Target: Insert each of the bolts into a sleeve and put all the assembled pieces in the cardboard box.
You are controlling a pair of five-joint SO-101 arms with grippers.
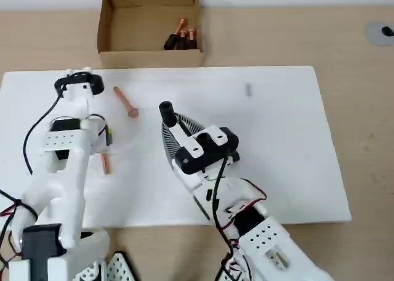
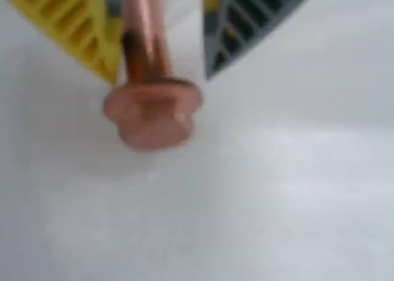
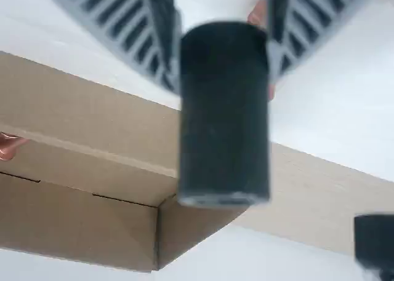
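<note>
My left gripper (image 2: 161, 78) stands open around a copper bolt (image 2: 152, 112). The shaft rests against the yellow finger (image 2: 74, 23), with a gap to the grey finger (image 2: 246, 23). In the high view this bolt (image 1: 104, 163) lies at the left of the white mat (image 1: 277, 158). My right gripper (image 3: 223, 84) is shut on a black sleeve (image 3: 225, 115), held mid-mat (image 1: 166, 112) and pointing towards the cardboard box (image 1: 151, 58). A second bolt (image 1: 126, 102) lies loose between the two arms. Assembled pieces (image 1: 181, 38) lie in the box.
The box stands on the wooden table just beyond the mat's far edge; its corner (image 3: 157, 232) is close in front of the sleeve. The mat's right half is bare. Cables trail from both arms near the front edge.
</note>
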